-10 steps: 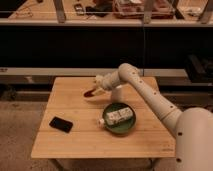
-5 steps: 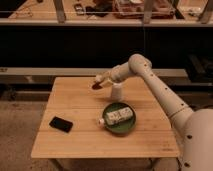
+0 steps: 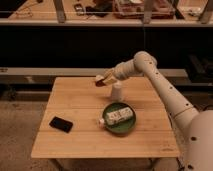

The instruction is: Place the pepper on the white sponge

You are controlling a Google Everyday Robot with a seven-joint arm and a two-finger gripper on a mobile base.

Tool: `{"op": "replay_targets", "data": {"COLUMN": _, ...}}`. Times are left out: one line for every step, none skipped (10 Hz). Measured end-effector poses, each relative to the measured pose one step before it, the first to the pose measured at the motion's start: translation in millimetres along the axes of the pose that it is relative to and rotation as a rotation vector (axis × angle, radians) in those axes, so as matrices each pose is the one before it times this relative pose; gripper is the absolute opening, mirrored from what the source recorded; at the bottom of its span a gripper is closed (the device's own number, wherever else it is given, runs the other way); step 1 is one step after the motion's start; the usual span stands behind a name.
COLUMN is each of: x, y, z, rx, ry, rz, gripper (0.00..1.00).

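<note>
In the camera view my gripper (image 3: 103,80) hangs over the far part of the table (image 3: 80,142), near 12 o'clock on the tabletop. My arm (image 3: 150,75) reaches in from the 3 o'clock side. My fingers are closed around the pepper (image 3: 99,83), a small dark red shape showing just below my pale fingertips, and it looks clear of the wood.

Just beside my gripper, at 4 o'clock from it, the white cup (image 3: 116,91) stands upright. At 6 o'clock from the cup sits the green bowl (image 3: 108,129), with the white labelled bottle (image 3: 120,116) lying on its side inside. The black phone (image 3: 61,124) lies flat toward 8 o'clock on the tabletop, well apart from everything else.

I cannot pick out the white sponge; the pale patch at my fingertips may be finger or sponge.
</note>
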Motion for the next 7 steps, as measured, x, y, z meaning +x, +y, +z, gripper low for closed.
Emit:
{"op": "replay_targets", "data": {"x": 2.05, "y": -5.23, "z": -1.96, "rx": 0.01195, "ry": 0.01277, "rz": -0.00739, "gripper": 0.0}}
{"op": "replay_targets", "data": {"x": 1.38, "y": -5.41, "z": -2.16, "rx": 0.01197, "ry": 0.00954, "rz": -0.00613, "gripper": 0.0}}
{"op": "replay_targets", "data": {"x": 0.27, "y": -6.87, "z": -2.62, "rx": 0.01347, "ry": 0.00886, "rz": -0.00757, "gripper": 0.0}}
{"op": "replay_targets", "data": {"x": -1.07, "y": -6.09, "z": -1.96, "rx": 0.00938, "ry": 0.00322, "rz": -0.00802, "gripper": 0.0}}
{"op": "replay_targets", "data": {"x": -1.19, "y": -5.67, "z": -1.47, "rx": 0.00695, "ry": 0.00326, "rz": -0.00738, "gripper": 0.0}}
{"op": "replay_targets", "data": {"x": -2.19, "y": -9.87, "z": -2.56, "rx": 0.01166, "ry": 0.00203, "rz": -0.01027, "gripper": 0.0}}
{"op": "replay_targets", "data": {"x": -2.5, "y": -7.95, "z": -2.12, "rx": 0.00931, "ry": -0.00353, "rz": -0.0077, "gripper": 0.0}}
